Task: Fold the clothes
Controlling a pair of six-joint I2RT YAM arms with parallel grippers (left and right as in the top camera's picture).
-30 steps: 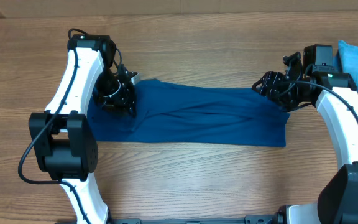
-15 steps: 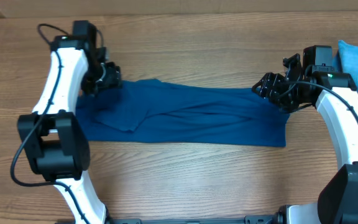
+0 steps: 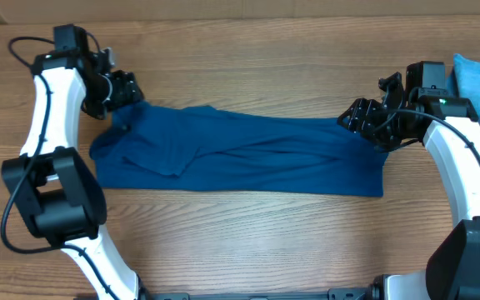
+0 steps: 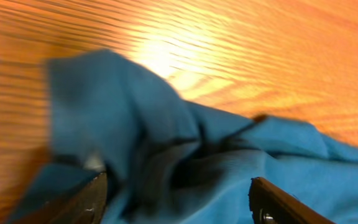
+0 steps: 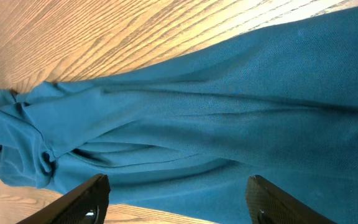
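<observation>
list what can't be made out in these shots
- Overhead: the light-blue cloth is cut off by the right edge, so its full shape is unknown.
- Overhead: the right gripper is dark against the shirt, so it is unclear whether they touch.
- Left wrist: blur smears the shirt's weave, and the bottom edge cuts off the fingers.
- Right wrist: the shirt runs past the right edge.
</observation>
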